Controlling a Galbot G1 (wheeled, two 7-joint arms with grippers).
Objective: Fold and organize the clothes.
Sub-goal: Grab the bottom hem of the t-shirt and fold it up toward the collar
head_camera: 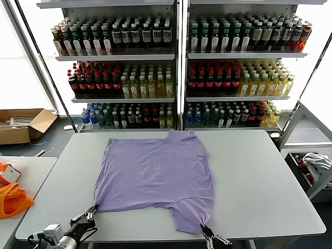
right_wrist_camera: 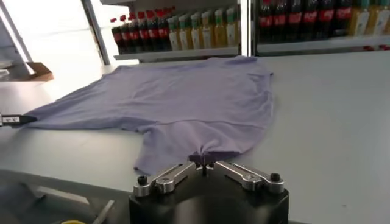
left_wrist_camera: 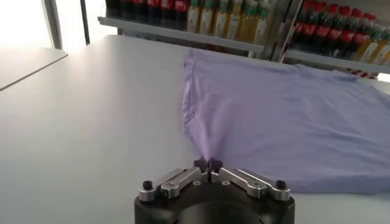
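Note:
The clothes are one lavender T-shirt (head_camera: 155,171) spread flat on the grey table (head_camera: 270,181). My left gripper (head_camera: 92,211) is at the shirt's near left corner, shut on a pinch of the fabric (left_wrist_camera: 208,163), which rises to a small peak at the fingertips. At the table's front edge, my right gripper (head_camera: 204,228) is shut on the tip of the flap that juts out at the shirt's near right (right_wrist_camera: 203,159). The right wrist view shows the shirt (right_wrist_camera: 177,97) running away from the jaws, with the left gripper (right_wrist_camera: 12,120) far off at its other corner.
Shelves of drink bottles (head_camera: 176,67) stand behind the table. An orange bag (head_camera: 13,199) lies on a side table at the left, and a cardboard box (head_camera: 23,124) sits on the floor beyond it. A bin with cloth (head_camera: 311,166) stands at the right.

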